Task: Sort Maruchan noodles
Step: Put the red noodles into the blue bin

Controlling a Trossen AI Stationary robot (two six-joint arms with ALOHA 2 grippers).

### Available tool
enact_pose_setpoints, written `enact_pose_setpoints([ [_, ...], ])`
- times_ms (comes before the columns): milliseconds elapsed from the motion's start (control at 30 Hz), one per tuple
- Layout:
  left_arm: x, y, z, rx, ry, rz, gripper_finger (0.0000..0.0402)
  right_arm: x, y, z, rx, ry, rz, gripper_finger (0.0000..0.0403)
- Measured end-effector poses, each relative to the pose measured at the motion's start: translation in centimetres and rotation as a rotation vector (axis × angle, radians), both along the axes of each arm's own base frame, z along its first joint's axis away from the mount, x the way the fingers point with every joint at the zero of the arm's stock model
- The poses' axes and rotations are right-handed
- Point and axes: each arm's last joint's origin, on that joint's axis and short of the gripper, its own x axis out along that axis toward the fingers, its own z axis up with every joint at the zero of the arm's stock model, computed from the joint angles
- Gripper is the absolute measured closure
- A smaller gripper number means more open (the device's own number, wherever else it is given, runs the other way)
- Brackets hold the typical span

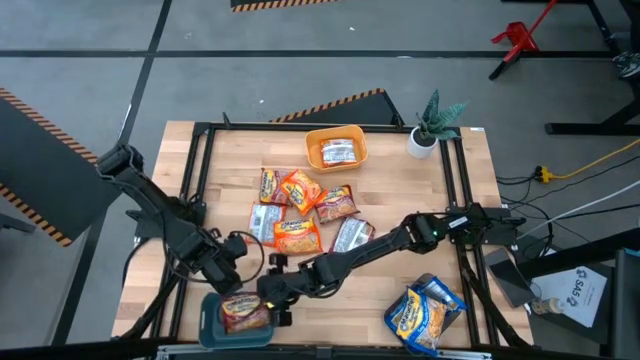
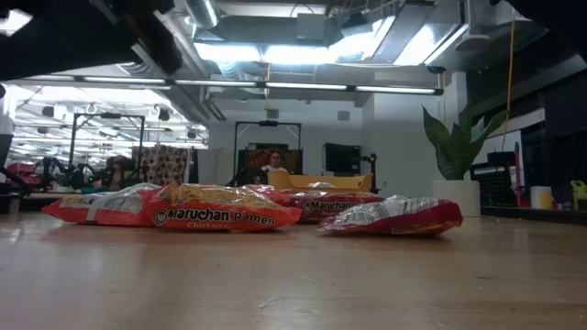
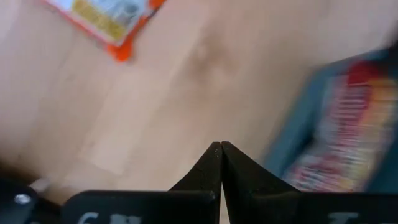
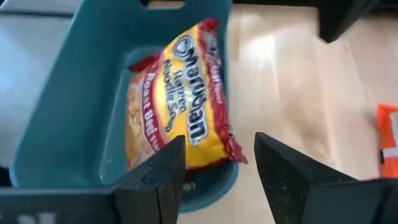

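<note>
High view: The table point(image 1: 230, 160) is a light wooden slab with visible plank seams, framed by dark metal rails. A loose cluster of flat, glossy Maruchan noodles point(image 1: 300, 208) packets, orange-yellow and red-silver, lies at the table's middle. One packet rests in the rounded orange bin point(image 1: 336, 148) at the far edge. Blue-white packets are heaped in the grey bin point(image 1: 425, 313) at the near right. A red-yellow packet point(image 1: 243, 314) lies in the teal bin point(image 1: 218, 322) at the near left. The right claw point(image 1: 275, 296) hovers just beside that bin; the left claw point(image 1: 230, 282) is close by. A potted plant point(image 1: 432, 125) stands at the far right corner.

Low view: Crinkled packets lie flat on the smooth wood grain; neither claw shows.

Left wrist view: The left claw's two dark wedge-shaped fingers point(image 3: 206, 168) meet tip to tip, gripping nothing.

Right wrist view: The right claw point(image 4: 214, 163) stands part-way apart and empty above the bin's rounded plastic wall, over the packet.
</note>
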Motion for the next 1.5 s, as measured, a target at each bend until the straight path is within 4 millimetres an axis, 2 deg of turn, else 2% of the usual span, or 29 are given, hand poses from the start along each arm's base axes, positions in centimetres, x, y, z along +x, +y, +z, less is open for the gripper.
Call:
enact_pose_setpoints([
  [67, 0.1, -0.2, 1.8, -0.039, -0.034, 0.000, 0.0401, 0.2, 0.0, 0.3, -0.013, -0.034, 0.046, 0.0226],
  [167, -0.7, -0.6, 5.2, -0.087, -0.090, 0.045, 0.0401, 0.5, -0.3, 0.8, -0.013, -0.074, 0.092, 0.0224],
  [300, -3.1, -2.1, 9.3, -0.152, -0.244, 0.175, 0.0401, 1.1, -1.0, 0.8, 0.011, -0.101, 0.130, 0.0224],
  [367, -4.3, -3.2, 10.0, -0.191, -0.275, 0.220, 0.0401, 1.3, -1.0, 0.7, 0.018, -0.125, 0.140, 0.0224],
  [467, -5.7, -5.4, 9.1, -0.208, -0.231, 0.258, 0.0401, 1.5, -1.1, 0.4, 0.025, -0.139, 0.146, 0.0224],
  [633, -6.9, -8.4, 6.6, -0.181, -0.152, 0.350, 0.0401, 1.7, -1.3, -0.5, 0.029, -0.118, 0.148, 0.0224],
  [867, -6.8, -11.3, 3.5, -0.144, -0.049, 0.380, 0.0402, 1.6, -1.5, -0.6, 0.014, -0.103, 0.132, 0.0224],
  [1233, -6.4, -12.3, 1.6, -0.065, -0.049, 0.378, 0.0402, 1.1, -1.0, -1.0, 0.060, -0.030, 0.134, 0.0224],
  [1500, -6.2, -12.5, 0.3, -0.005, -0.086, 0.373, 0.0402, 1.3, -0.7, -2.7, 0.199, 0.044, 0.175, 0.0224],
])
